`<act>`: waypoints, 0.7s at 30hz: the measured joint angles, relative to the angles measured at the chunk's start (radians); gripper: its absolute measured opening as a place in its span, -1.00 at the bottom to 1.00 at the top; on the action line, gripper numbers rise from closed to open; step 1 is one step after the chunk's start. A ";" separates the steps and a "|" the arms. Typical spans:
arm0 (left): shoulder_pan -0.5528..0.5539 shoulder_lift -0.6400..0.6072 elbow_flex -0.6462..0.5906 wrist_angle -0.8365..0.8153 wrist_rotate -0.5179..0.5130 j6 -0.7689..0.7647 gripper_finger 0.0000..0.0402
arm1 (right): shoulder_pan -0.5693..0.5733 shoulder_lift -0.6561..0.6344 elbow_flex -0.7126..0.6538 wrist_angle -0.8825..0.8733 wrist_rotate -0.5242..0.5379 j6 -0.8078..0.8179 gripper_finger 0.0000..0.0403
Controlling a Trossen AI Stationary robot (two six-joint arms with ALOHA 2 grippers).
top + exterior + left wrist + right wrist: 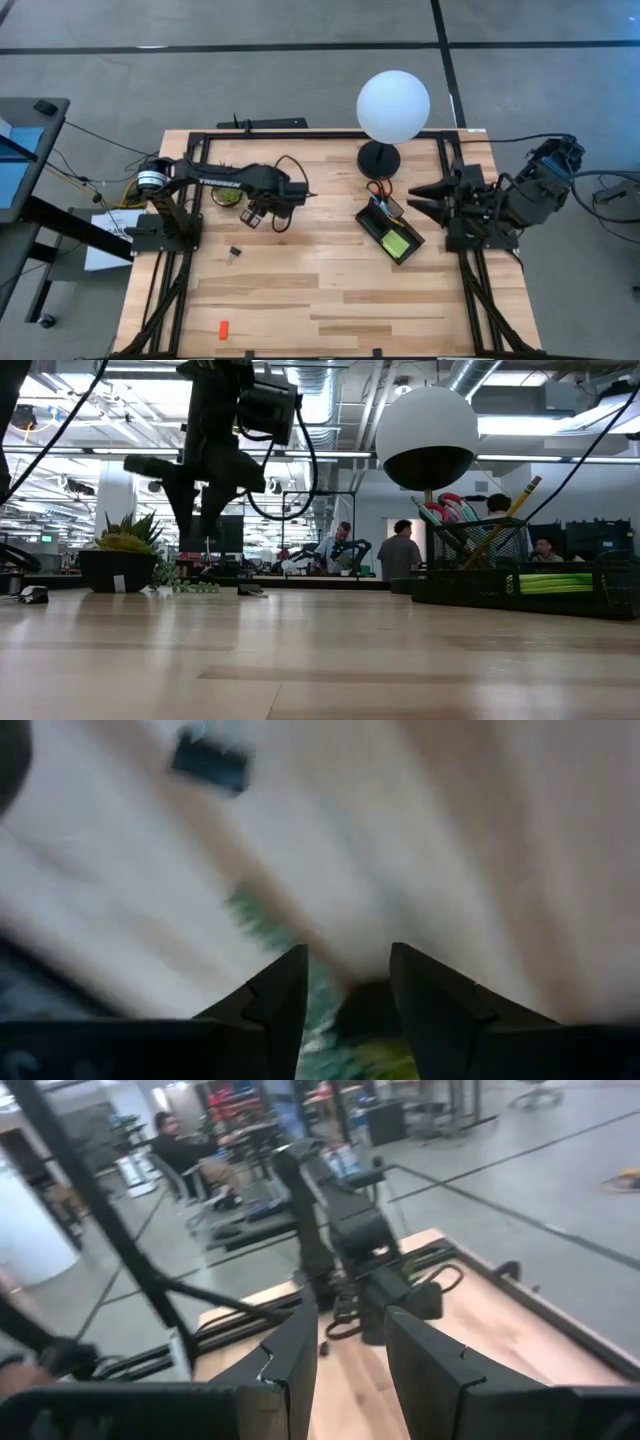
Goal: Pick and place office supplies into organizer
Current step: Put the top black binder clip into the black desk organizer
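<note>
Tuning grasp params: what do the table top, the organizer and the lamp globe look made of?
Table: pale wood planks, visible grain and seams, slight satin sheen. Organizer: black and see-through, probably wire mesh, metal or plastic unclear. Globe: smooth matte white, frosted glass or plastic; can't tell which.

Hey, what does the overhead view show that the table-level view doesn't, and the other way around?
Only the overhead view shows the small red-orange piece near the front edge, the sticky-note pad's flat top, and the right gripper moving above the table's right side. Only the table-level view shows people in the room behind and the pencil standing tilted in the organizer. Both show the organizer, the globe lamp, the potted plant, a black clip and the left gripper above the table.
</note>
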 joint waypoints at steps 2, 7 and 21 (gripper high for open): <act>0.010 -0.001 -0.014 0.021 -0.041 0.059 -0.31 | -0.014 0.000 0.000 0.000 0.025 -0.003 -0.44; 0.048 0.000 -0.028 0.102 0.067 0.261 -0.31 | -0.059 0.000 0.000 0.000 0.055 -0.009 -0.44; 0.101 0.000 -0.029 0.384 0.147 0.412 -0.22 | -0.128 0.031 0.001 0.000 0.055 -0.009 -0.44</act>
